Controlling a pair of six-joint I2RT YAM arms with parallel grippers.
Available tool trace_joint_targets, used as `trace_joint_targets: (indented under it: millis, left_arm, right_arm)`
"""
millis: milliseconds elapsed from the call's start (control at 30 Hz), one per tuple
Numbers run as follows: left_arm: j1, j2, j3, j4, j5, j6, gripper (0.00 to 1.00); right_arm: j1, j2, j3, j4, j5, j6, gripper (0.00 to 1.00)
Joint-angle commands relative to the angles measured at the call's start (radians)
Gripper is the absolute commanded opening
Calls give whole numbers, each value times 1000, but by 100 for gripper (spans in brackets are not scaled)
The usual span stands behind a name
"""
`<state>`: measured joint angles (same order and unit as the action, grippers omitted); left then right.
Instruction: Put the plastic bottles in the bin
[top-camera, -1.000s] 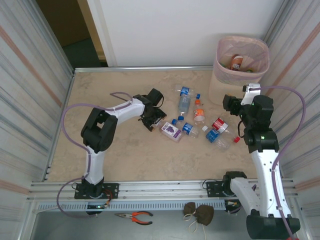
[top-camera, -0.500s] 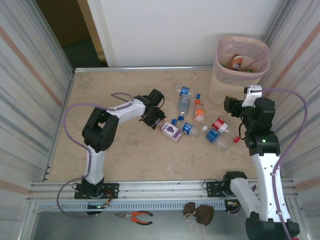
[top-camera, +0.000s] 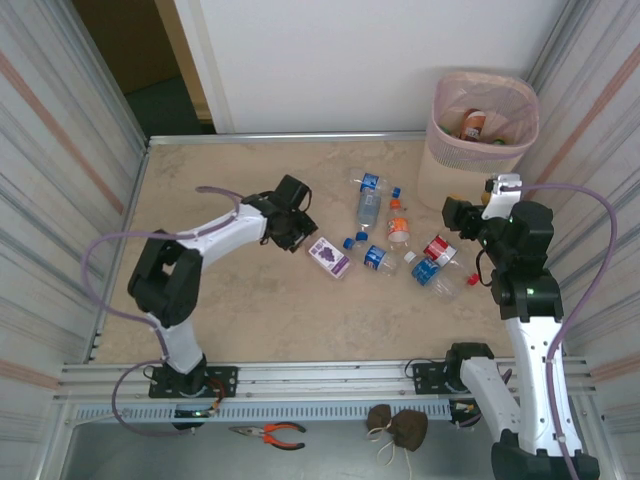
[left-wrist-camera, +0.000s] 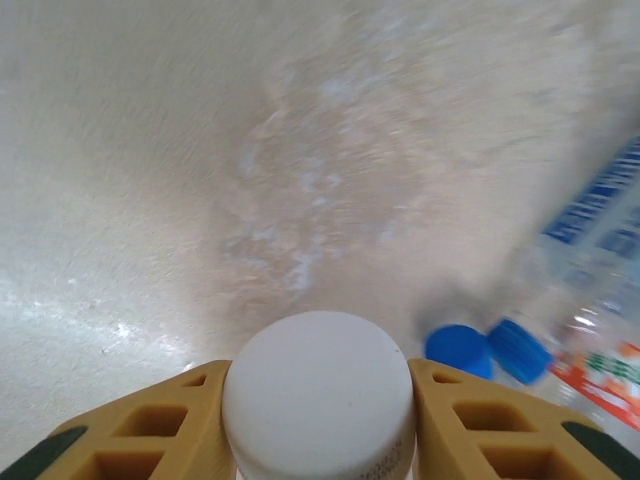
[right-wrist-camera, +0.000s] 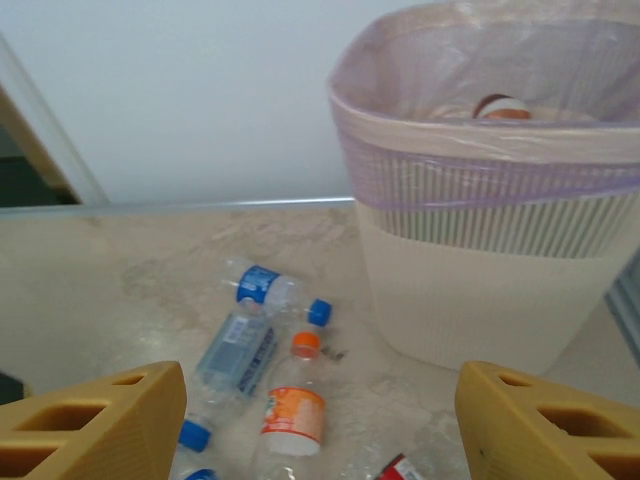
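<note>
Left wrist | left tool (left-wrist-camera: 318, 372) grasps white-capped bottle (left-wrist-camera: 318, 400), top toward wrist | right tool (right-wrist-camera: 320, 385) released

Your left arm (top-camera: 215, 230) reaches out from its base at the near left, elbow bent low over the worktop (top-camera: 260, 300) and forearm stretched toward the middle. Your left pincer (top-camera: 292, 233) sits low at the end of it. Its yellow fingers (left-wrist-camera: 150, 430) are clamped on either side of the cap of a white-capped bottle (left-wrist-camera: 318, 395). Your right arm (top-camera: 530, 310) stands tall on the right side, with the wrist bent over toward the left. Your right pincer (top-camera: 455, 213) hangs above the worktop with its jaws apart, and nothing lies between its fingers (right-wrist-camera: 95, 420).
</note>
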<state>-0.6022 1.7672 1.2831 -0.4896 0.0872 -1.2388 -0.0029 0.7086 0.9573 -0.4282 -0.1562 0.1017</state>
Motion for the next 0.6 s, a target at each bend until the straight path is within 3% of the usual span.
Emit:
trace_joint_targets:
  millis: [0, 200, 267, 400, 567]
  left_arm:
    - [9, -121, -52, 105, -51, 146, 33]
    - [10, -330, -138, 308, -44, 422, 28]
    - [15, -405, -184, 416, 26, 548, 28]
    - [27, -546, -255, 597, 274, 798, 32]
    - [32, -648, -226, 589, 432, 974, 28]
  right_arm:
    - [22, -15, 21, 46, -113, 36, 70]
    - [69, -5, 19, 142, -282, 93, 71]
    - [81, 8, 21, 182, -344, 127, 71]
    - [126, 36, 27, 268, -486, 159, 72]
    - [217, 78, 64, 321, -611, 138, 75]
